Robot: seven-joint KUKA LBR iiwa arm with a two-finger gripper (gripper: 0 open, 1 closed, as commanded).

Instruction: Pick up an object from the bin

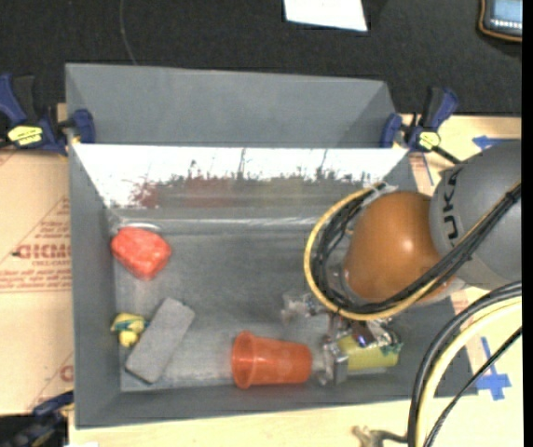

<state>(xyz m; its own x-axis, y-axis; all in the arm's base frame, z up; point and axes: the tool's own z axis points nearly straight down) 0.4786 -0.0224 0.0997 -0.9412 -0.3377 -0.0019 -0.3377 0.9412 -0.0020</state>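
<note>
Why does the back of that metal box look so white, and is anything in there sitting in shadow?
Camera view: light glares off the bin's far wall as a pale band; the arm's orange cover carries a soft shine; the orange cup and red lump cast only faint shadows on the floor.

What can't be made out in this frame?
Camera view:
Right part of the bin floor: hidden under the arm's orange cover.
Whether the gripper touches the orange cup lying beside it: they overlap there.
What the small yellow thing by the grey block is: too small.
</note>
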